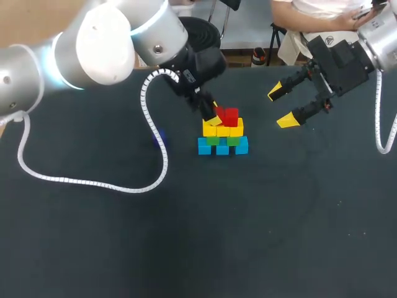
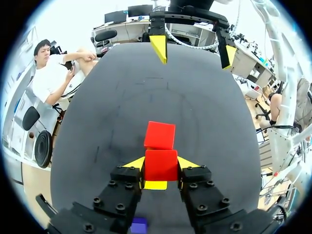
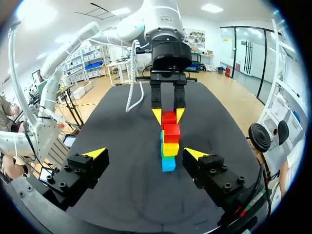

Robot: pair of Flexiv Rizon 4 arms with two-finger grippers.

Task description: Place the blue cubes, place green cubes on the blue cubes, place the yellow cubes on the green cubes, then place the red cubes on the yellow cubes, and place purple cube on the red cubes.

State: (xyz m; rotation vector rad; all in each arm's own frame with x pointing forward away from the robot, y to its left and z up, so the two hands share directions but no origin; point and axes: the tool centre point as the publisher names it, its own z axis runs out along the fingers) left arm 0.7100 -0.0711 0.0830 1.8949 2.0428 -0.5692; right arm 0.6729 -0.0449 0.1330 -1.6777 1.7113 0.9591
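Note:
A stepped stack stands mid-table: blue cubes at the base, green cubes on them, yellow cubes above. One red cube rests on the yellow row. My left gripper is shut on a second red cube, held on the yellow row right beside the first red cube. A purple cube lies on the table left of the stack, partly behind the cable. My right gripper hangs open and empty to the right of the stack, facing it.
The left arm's white coiled cable loops across the table's left half. The dark table has free room in front of and to the right of the stack.

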